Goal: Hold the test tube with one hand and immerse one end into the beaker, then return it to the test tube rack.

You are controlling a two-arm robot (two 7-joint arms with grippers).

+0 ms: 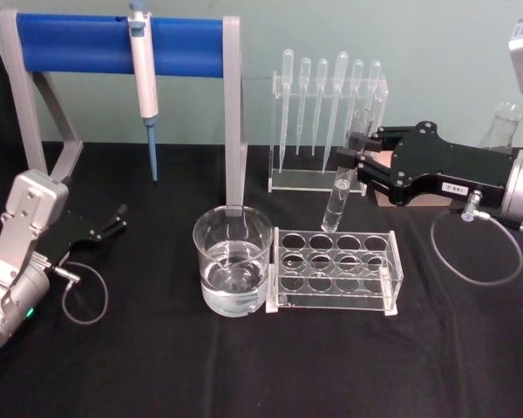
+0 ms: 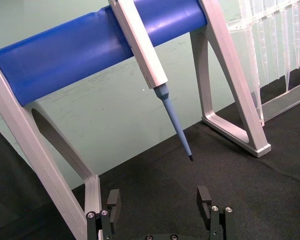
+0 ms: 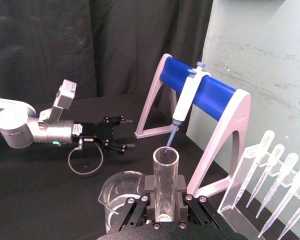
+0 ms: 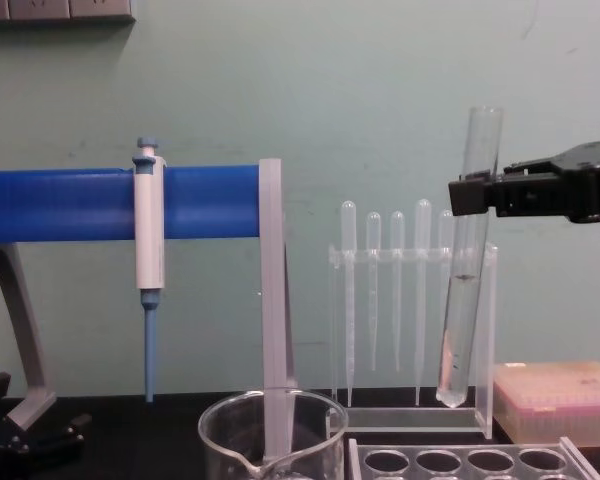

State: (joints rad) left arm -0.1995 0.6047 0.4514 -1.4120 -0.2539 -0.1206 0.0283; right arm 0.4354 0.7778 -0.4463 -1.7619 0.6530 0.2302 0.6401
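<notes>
Your right tool (image 1: 359, 150) was clenched on the test tube (image 1: 340, 196) near its top, its fingers hiding that stretch of glass. The tube hung nearly upright below it, clear above the back of the test tube rack (image 1: 335, 252). The beaker (image 1: 211, 261), lower and to that tool's left, was cut off below its rim in the chest view, and your left tool (image 1: 113, 219) sat released far to the left over the tabletop (image 1: 244, 366).

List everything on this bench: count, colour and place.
test tube: one, clear, raised upright, behind the rack.
beaker: one, clear, holding liquid, left of rack.
rack: one, clear, front centre, holes empty.
pipettes: six, clear, in stand at back.
pipettor: one, white and blue, hanging on blue-barred frame, back left.
box: one, pink, back right.
left gripper: black, open, low at left.
right gripper: black, shut on test tube.
</notes>
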